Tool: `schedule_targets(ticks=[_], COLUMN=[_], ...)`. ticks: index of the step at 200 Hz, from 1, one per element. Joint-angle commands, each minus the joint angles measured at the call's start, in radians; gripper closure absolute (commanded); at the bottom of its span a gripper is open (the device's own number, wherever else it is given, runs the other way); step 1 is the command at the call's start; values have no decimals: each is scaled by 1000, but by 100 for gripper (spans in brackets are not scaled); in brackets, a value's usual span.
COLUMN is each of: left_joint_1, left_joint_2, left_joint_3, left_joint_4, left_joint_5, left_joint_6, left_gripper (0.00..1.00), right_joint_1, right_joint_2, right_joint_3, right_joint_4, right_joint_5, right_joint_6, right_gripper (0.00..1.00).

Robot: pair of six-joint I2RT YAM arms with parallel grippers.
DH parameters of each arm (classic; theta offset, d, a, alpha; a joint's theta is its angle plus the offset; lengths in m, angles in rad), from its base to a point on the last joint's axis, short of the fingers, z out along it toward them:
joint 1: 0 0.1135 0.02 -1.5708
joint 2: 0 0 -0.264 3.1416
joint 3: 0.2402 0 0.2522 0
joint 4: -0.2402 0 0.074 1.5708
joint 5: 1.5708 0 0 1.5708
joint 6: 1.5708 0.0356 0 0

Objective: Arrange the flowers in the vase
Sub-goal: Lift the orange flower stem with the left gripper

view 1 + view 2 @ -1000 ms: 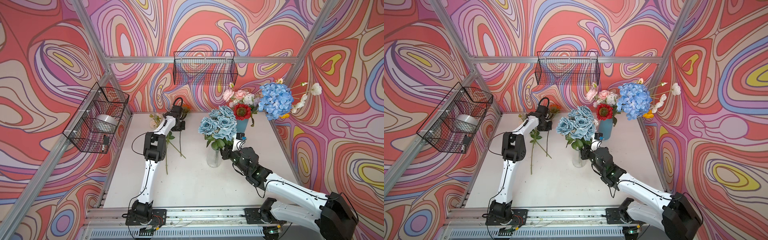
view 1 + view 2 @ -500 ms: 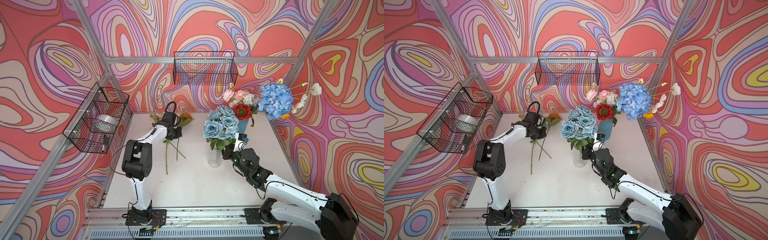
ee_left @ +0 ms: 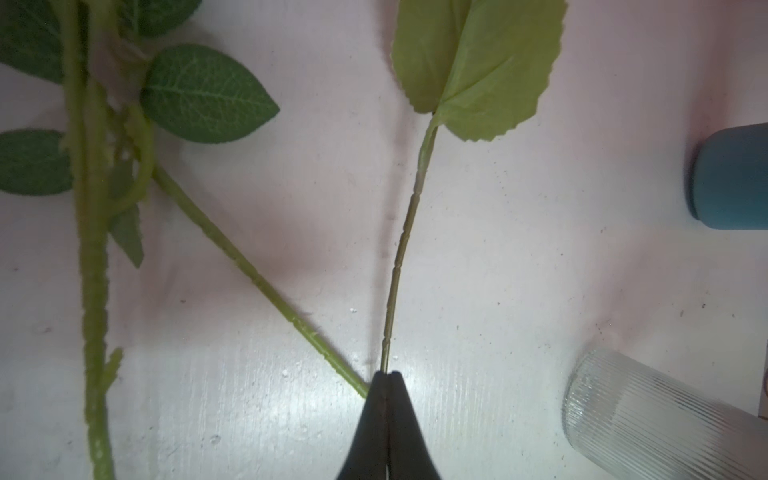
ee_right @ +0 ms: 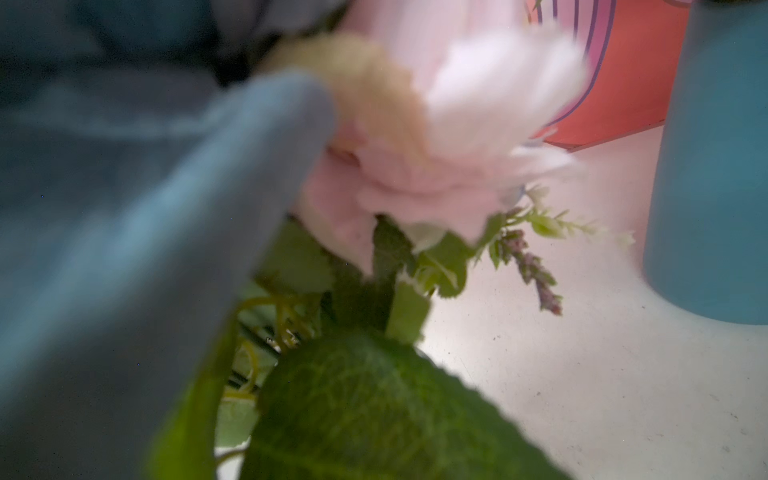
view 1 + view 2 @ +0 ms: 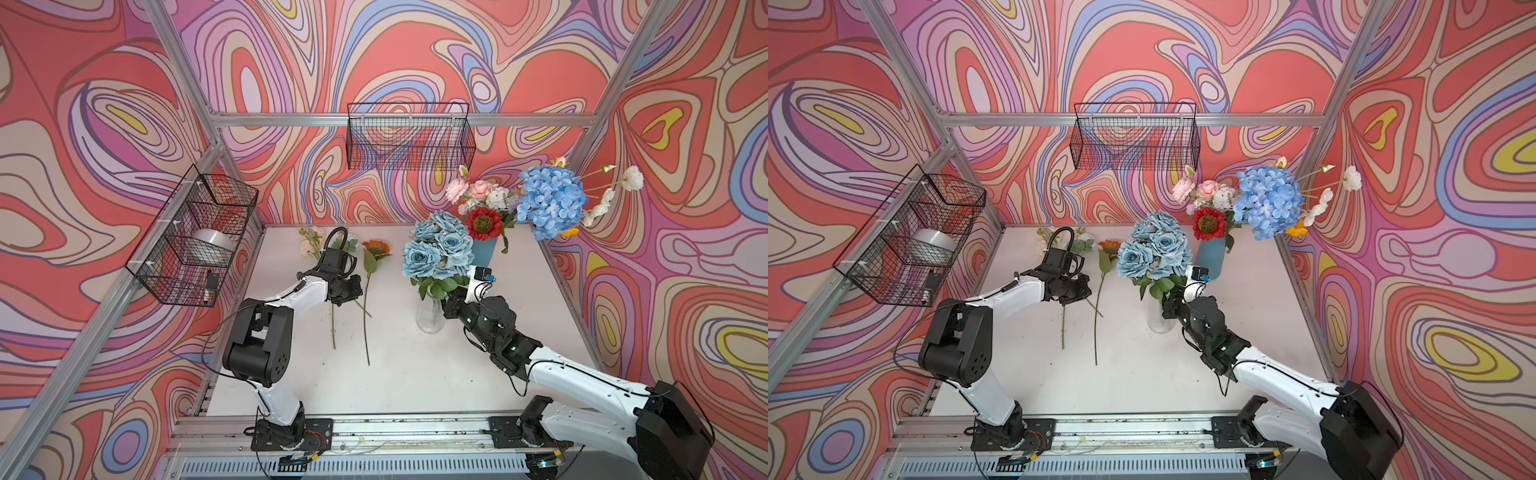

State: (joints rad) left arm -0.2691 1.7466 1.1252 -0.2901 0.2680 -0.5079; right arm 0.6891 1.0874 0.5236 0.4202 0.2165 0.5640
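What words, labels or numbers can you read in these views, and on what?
None can be read.
The blue vase, glass vase and back wire basket: no print visible.
Small dark item in the side wire basket: too small to tell.
Right wrist view: blurred.

Entry for this moment: we went over both top views and both wrist views and found no text, label, brand, number or sign that we can read on anything.
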Motion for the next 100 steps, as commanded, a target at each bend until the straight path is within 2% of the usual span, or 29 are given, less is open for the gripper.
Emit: schedule_targets(ticks=[1,19,51,100], left_joint_1=[-17,-28,-47,-51], left_joint_2=[76,171,309,359], left_joint_3=[106,219,378,385], left_joint_4=[34,-31,-141,-197], left_joint_5=[-34,-53,-102,-173], left_joint_6=[23,58,108,148], left_gripper=[69,61,59,58], right_joint_1=[2,3,3,3], right_joint_2=[11,10,0,-24], right_joint_3=[11,9,0,-23], right_joint_4=[1,1,10,21], right_joint_5=[-6,-8,-2,10], right_joint_6=[6,8,10,14], right_gripper=[72,71,71,71])
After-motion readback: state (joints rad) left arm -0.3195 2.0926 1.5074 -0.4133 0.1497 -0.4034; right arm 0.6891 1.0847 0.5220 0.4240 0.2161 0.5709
